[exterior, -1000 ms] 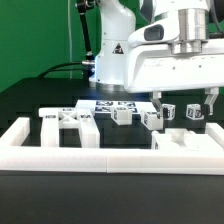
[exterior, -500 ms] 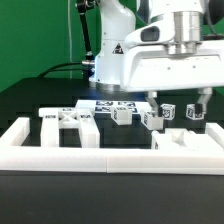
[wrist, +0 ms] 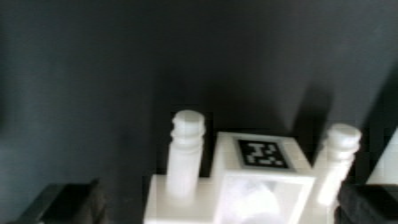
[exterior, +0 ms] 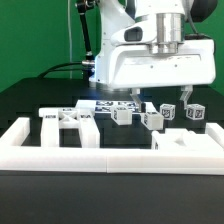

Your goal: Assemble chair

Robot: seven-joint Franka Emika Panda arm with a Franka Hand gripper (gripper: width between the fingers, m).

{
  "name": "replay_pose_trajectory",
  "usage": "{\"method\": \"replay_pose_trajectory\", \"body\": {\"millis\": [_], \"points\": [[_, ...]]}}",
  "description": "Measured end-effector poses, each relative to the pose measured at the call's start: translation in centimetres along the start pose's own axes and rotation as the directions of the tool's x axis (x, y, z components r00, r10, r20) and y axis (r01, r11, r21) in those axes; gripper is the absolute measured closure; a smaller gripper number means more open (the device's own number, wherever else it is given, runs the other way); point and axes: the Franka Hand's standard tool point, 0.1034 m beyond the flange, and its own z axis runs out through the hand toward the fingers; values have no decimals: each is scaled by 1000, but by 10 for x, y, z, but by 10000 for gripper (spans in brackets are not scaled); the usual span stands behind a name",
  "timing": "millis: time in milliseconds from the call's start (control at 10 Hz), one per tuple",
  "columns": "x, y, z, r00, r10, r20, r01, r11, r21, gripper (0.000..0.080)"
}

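The chair's loose white parts lie on the black table. A flat tagged panel (exterior: pixel 68 122) is at the exterior view's left. Small tagged blocks (exterior: pixel 122 115), (exterior: pixel 152 120), (exterior: pixel 170 112), (exterior: pixel 196 114) stand in a row. Another white part (exterior: pixel 185 142) sits by the front rail. My gripper (exterior: pixel 160 98) hangs open and empty just above that part, touching none. In the wrist view a white part with a square tag (wrist: pixel 262 153) and two upright pegs (wrist: pixel 187 135) lies below the gripper, between my dark fingertips (wrist: pixel 68 203).
The long white border rail (exterior: pixel 110 157) runs along the front and turns back at the left corner (exterior: pixel 18 132). The marker board (exterior: pixel 108 104) lies flat behind the blocks. The arm's white base (exterior: pixel 110 60) stands at the back.
My gripper has moved toward the exterior view's left, to above the white part by the front rail. It stays open. The parts have not moved.
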Motion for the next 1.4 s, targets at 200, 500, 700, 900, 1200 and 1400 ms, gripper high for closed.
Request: {"method": "replay_pose_trajectory", "body": {"millis": [200, 500, 700, 900, 1200, 1400], "points": [[-9, -5, 2, 991, 17, 133, -21, 999, 30, 151], [-29, -16, 1, 947, 82, 311, -99, 994, 39, 151], [-41, -18, 3, 891, 70, 449, -104, 993, 52, 151], [-46, -17, 2, 837, 53, 545, -84, 996, 32, 151], [-50, -17, 5, 723, 30, 691, -90, 995, 50, 151], [-58, -7, 11, 650, 29, 759, -97, 994, 45, 151]]}}
